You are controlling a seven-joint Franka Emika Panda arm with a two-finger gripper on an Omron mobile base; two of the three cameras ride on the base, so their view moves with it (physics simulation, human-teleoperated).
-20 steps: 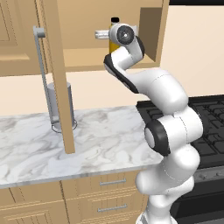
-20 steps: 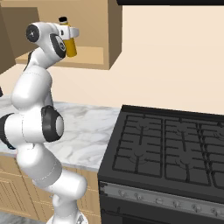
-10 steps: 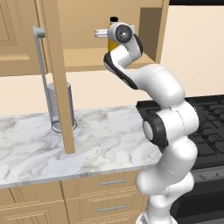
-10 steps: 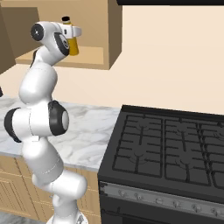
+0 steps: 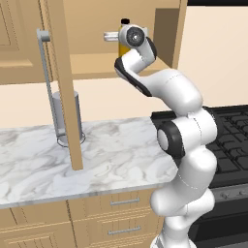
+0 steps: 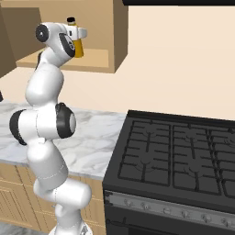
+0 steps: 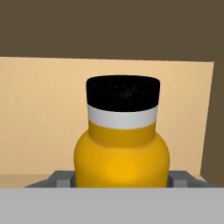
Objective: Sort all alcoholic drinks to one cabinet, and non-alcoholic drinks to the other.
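We hold the orange bottle (image 7: 121, 144) in our end effector (image 7: 121, 180) inside the narrow cabinet (image 6: 92, 57), just above its shelf; releasing it remains, and both liquor bottles seemingly await sorting.

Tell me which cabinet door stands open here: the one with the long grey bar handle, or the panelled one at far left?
The door with the grey bar handle stands open, edge-on to the camera; its cabinet holds the orange bottle. The panelled door sits shut.

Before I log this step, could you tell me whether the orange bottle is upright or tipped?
Upright. In the hand view the orange bottle has its black cap straight on top, and the base views show it standing vertically inside the cabinet.
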